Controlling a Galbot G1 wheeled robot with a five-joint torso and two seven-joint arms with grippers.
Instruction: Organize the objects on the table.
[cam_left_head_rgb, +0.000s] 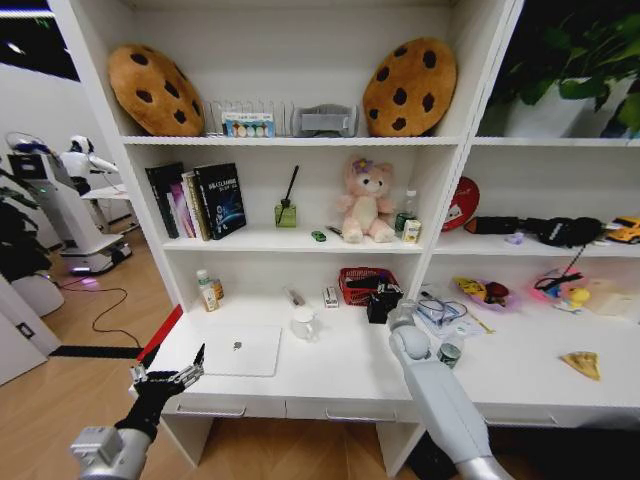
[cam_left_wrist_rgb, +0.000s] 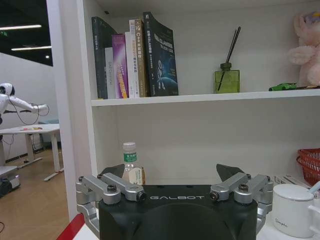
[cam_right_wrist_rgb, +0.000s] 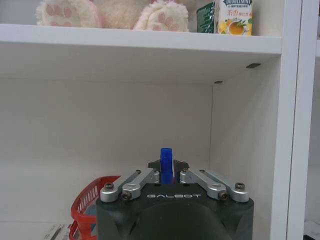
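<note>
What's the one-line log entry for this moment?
right gripper: shut on blue pen, beside red basket | left gripper: open, off table corner | laptop: closed

The white worktop (cam_left_head_rgb: 340, 375) is evenly and brightly lit from above. Shelf lines are bowed toward the head view's edges. Soft shadows are cast beneath shelves.

A robot lab with a home-like study corner: white shelving (cam_left_head_rgb: 290, 140), another robot (cam_left_head_rgb: 60, 200) at nine o'clock.
</note>
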